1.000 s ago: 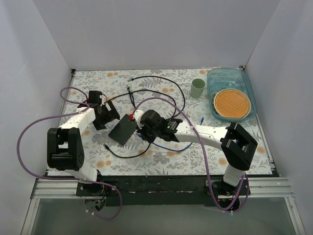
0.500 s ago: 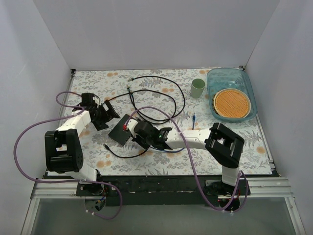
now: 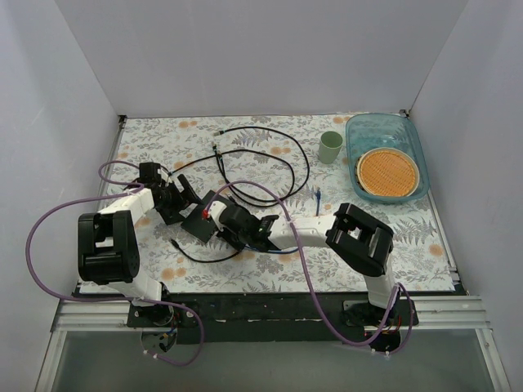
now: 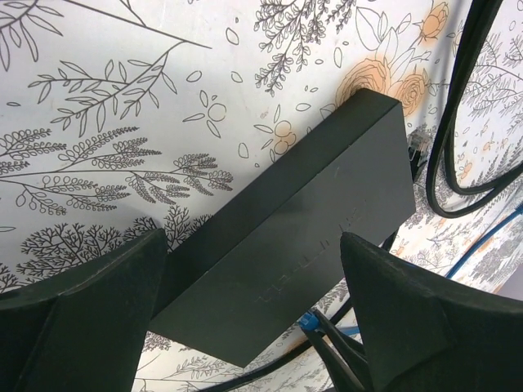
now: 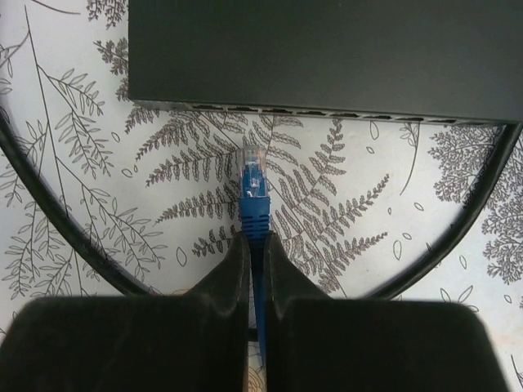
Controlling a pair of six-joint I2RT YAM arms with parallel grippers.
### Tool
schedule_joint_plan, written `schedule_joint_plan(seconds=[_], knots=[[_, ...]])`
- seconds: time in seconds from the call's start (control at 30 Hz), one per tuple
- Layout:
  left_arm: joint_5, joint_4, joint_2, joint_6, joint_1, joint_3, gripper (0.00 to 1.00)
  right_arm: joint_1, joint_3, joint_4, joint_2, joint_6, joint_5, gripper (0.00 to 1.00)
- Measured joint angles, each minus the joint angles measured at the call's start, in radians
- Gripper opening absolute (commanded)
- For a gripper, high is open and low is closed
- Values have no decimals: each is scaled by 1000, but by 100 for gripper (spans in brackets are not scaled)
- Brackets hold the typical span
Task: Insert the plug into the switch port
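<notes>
The switch [image 5: 327,49] is a flat dark grey box with its row of ports [image 5: 327,112] facing my right gripper. My right gripper [image 5: 257,238] is shut on the blue cable just behind the plug [image 5: 253,181]. The plug points at the port row and stops a short gap short of it. In the top view the right gripper [image 3: 229,222] sits right of the switch [image 3: 196,226]. My left gripper [image 4: 253,245] is open, with one finger on each side of the switch [image 4: 302,229]. It lies left of the box in the top view [image 3: 180,198].
Black cables [image 3: 261,159] loop behind the switch and curve round it on both sides [image 5: 482,204]. A green cup [image 3: 330,147] and a blue tray [image 3: 359,131] holding an orange round mat stand at the back right. The blue cable's far end [image 3: 317,198] lies mid-table.
My right gripper has moved left with the plug, up to the switch. My left gripper has come in around the switch's other end. The switch has shifted a little.
</notes>
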Motion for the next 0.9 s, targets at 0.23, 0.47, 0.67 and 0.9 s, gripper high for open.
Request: schedule_joint_plan(seconds=[0.23,0.47,0.67,0.9], knots=[[1,4,0,3,0,-1,87,1,36,0,27,21,-18,1],[10,4,0,8,0,-1,86,1,60,-17,39,44,-8,1],[24,6,0,12,0,-5,86,1,97,-35,61,64,7,1],[35,7,0,15,0,-5,86,4,97,-36,61,74,14,1]])
